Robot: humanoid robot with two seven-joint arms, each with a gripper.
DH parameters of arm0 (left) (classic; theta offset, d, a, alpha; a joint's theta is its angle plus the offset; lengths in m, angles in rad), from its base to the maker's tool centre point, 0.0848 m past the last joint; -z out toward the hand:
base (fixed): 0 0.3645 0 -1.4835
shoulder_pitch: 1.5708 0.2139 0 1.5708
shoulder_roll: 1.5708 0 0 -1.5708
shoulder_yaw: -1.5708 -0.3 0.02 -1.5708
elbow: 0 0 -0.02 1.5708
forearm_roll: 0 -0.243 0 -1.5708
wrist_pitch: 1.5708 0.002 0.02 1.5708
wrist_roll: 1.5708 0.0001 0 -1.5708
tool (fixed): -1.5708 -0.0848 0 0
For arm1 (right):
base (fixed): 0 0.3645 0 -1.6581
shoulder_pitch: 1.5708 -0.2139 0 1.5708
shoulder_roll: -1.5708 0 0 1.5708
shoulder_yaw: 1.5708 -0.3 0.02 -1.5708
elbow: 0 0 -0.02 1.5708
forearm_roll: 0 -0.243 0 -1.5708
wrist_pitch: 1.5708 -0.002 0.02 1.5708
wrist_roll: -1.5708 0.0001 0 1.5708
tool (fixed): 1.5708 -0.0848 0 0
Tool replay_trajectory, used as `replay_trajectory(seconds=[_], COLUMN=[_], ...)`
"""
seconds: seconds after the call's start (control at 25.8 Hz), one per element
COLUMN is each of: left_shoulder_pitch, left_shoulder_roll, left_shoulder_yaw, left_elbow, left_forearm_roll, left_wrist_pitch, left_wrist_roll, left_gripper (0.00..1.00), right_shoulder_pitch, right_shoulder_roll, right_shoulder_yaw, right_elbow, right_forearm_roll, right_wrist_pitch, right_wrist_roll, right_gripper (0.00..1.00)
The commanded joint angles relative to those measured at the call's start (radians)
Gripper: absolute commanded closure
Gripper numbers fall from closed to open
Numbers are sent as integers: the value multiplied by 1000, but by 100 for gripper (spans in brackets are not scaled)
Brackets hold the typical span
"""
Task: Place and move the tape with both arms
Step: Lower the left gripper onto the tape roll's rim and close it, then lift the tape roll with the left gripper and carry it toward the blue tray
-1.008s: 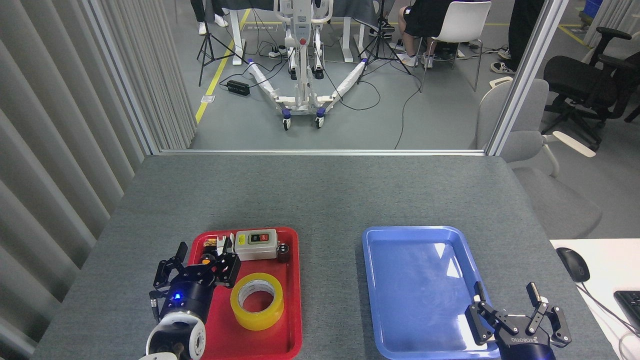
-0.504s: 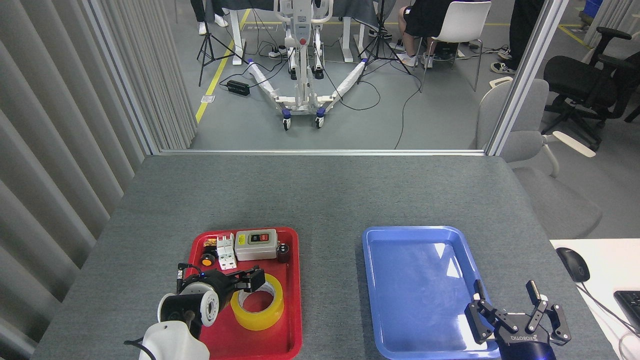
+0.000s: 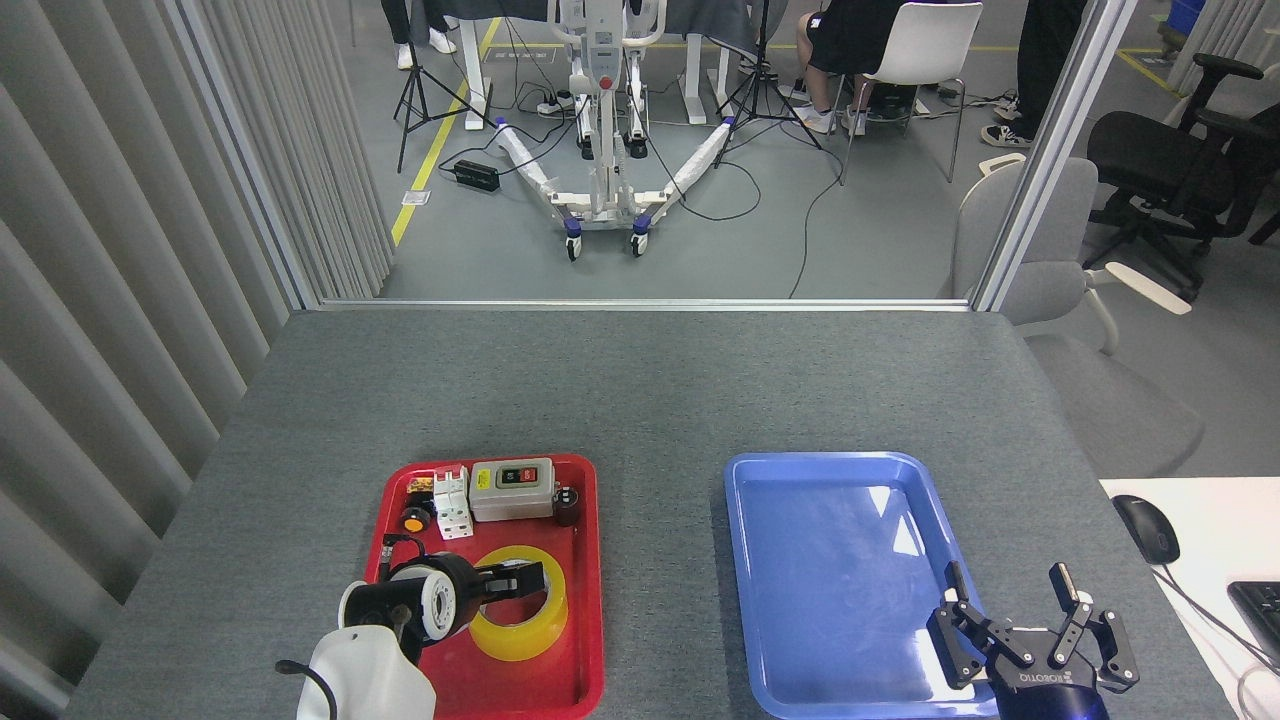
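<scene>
so the tape (image 3: pixel 518 602) lies flat in the red tray (image 3: pixel 585 640), at about 7 o'clock on the gray counter (image 3: pixel 640 400). it lies with its hole facing up, so a finger can go inside the ring.

the left hand (image 3: pixel 520 580) comes in from 9 o'clock and lies sideways over the roll. its dark fingers (image 3: pixel 512 581) reach across the hole. i cannot tell if it is clenched on the roll or just sitting above it, because the fingers are dark and seen from the back.

the right hand (image 3: pixel 1010 610) waits at 5 o'clock, at the near corner of the blue tray (image 3: pixel 740 480). its fingers are spread wide and hold nothing. i think it waits there to take the tape when it comes over.

the blue tray has nothing in it, so it may be the place for the roll.

at 12 o'clock in the red tray sit a gray switch box (image 3: pixel 512 489), a white part (image 3: pixel 452 502) and a small orange button (image 3: pixel 414 520). they are near the tape but not touching it.
</scene>
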Motion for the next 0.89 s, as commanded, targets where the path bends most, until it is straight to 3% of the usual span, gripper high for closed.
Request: replay_trajectory(seconds=[0.0, 0.43, 0.54, 0.66, 0.85], left_shoulder_pitch=[-1, 7, 8, 11, 14], left_shoulder_roll=[5, 21, 23, 31, 37], left_shoulder_yaw=[-1, -9, -11, -11, -11], left_elbow=[24, 74, 74, 74, 77], left_forearm_roll=[-1, -8, -15, -15, -16], left_wrist_pitch=[1, -14, -20, -54, -85], left_wrist_roll=[1, 84, 107, 109, 109], left_gripper=[0, 1, 22, 25, 46], right_shoulder_pitch=[0, -4, -4, -6, -6], right_shoulder_roll=[0, 34, 32, 35, 25], right_shoulder_yaw=[2, 1, -1, -1, 1], right_elbow=[0, 0, 2, 0, 0], right_forearm_roll=[3, 3, 1, 1, 1], right_wrist_pitch=[1, 9, 6, 4, 4], right_wrist_roll=[3, 3, 2, 2, 2], right_gripper=[0, 0, 0, 0, 0])
